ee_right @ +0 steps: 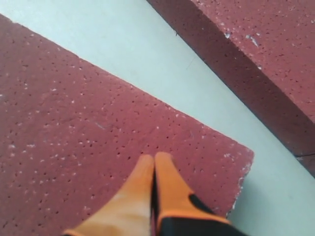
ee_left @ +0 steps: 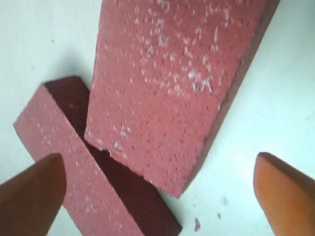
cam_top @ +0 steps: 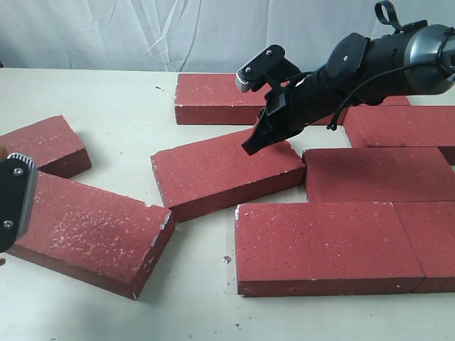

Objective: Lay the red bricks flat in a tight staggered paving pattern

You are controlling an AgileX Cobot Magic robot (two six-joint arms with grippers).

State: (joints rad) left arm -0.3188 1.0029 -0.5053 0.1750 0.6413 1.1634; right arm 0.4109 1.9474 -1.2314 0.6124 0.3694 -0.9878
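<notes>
Holding closed right jaws above a skewed red brick (cam_top: 213, 177) on the bench (cam_top: 114, 92). Holding left jaws wide open above two touching bricks (ee_left: 172, 83).

Right gripper (ee_right: 154, 160): orange fingers pressed together, tips over the top face of a red brick (ee_right: 74, 123), near its chipped corner. Ahead of the tips lies a pale table strip (ee_right: 147, 59), then a second brick (ee_right: 266, 44).
</notes>
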